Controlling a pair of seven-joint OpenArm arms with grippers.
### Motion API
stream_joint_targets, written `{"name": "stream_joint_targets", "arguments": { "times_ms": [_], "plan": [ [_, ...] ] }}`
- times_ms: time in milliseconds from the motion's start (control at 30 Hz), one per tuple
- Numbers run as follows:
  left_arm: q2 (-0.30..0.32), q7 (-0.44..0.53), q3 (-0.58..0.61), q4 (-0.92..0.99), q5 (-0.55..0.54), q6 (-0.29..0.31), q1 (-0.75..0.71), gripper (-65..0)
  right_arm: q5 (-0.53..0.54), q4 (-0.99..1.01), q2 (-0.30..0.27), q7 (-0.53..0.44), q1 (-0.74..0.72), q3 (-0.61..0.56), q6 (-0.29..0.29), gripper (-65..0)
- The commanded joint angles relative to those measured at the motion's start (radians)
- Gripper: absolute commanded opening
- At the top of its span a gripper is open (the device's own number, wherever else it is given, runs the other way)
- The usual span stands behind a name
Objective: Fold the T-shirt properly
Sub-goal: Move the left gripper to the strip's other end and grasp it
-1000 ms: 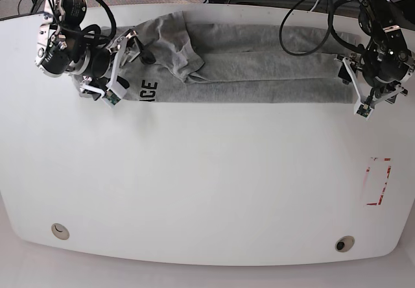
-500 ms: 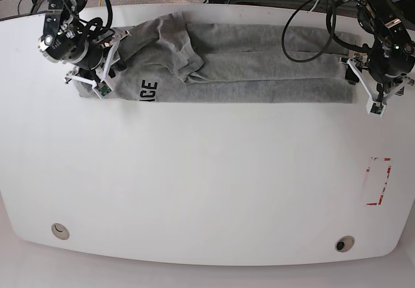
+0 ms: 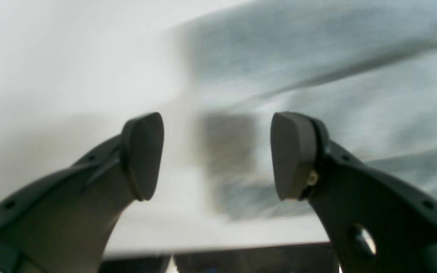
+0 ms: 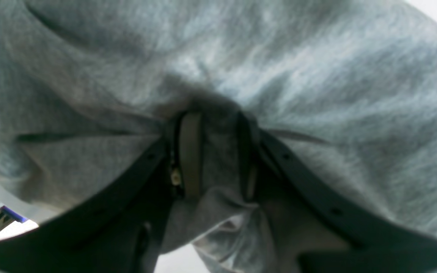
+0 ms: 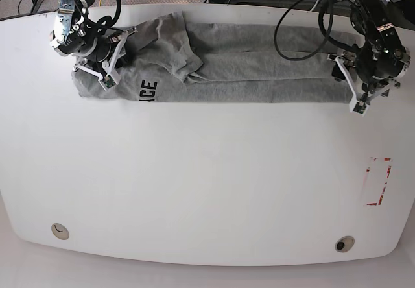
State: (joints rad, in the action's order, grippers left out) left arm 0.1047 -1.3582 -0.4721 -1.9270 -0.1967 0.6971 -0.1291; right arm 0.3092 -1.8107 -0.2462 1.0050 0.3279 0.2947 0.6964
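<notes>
The grey T-shirt lies as a long wrinkled strip across the far side of the white table, with dark lettering showing near its left end. My right gripper is at the shirt's left end. In the right wrist view the gripper is shut on a bunch of the grey fabric. My left gripper is at the shirt's right end. In the left wrist view it is open and empty, just above the blurred edge of the shirt.
A red-outlined mark sits on the table at the right. Two round holes are near the front edge. Cables hang over the table's far right edge.
My right gripper has moved down onto the shirt's left end. My left arm has shifted right, then back left to the shirt's right end.
</notes>
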Motion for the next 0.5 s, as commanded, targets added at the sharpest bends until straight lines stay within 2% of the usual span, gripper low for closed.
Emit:
{"name": "stream_joint_targets", "arguments": {
  "times_ms": [0, 233, 367, 467],
  "plan": [
    [0.010, 0.004, 0.019, -0.016, 0.007, 0.001, -0.011, -24.9, 0.000, -0.011, -0.008, -0.010, 0.000, 0.004, 0.002, -51.0],
    [0.010, 0.015, 0.043, -0.004, 0.010, 0.001, -0.051, -26.8, 0.000, 0.019, -0.008, -0.010, -0.003, 0.004, 0.002, -51.0],
    [0.017, 0.062, 0.051, 0.057, 0.010, 0.001, -0.076, -35.6, -0.002, 0.064, -0.008, -0.013, -0.008, 0.005, 0.002, -51.0],
    [0.045, 0.096, 0.068, 0.120, 0.010, 0.001, -0.080, -42.9, -0.002, 0.090, -0.008, -0.013, -0.022, 0.005, 0.002, -51.2]
  ]
}}
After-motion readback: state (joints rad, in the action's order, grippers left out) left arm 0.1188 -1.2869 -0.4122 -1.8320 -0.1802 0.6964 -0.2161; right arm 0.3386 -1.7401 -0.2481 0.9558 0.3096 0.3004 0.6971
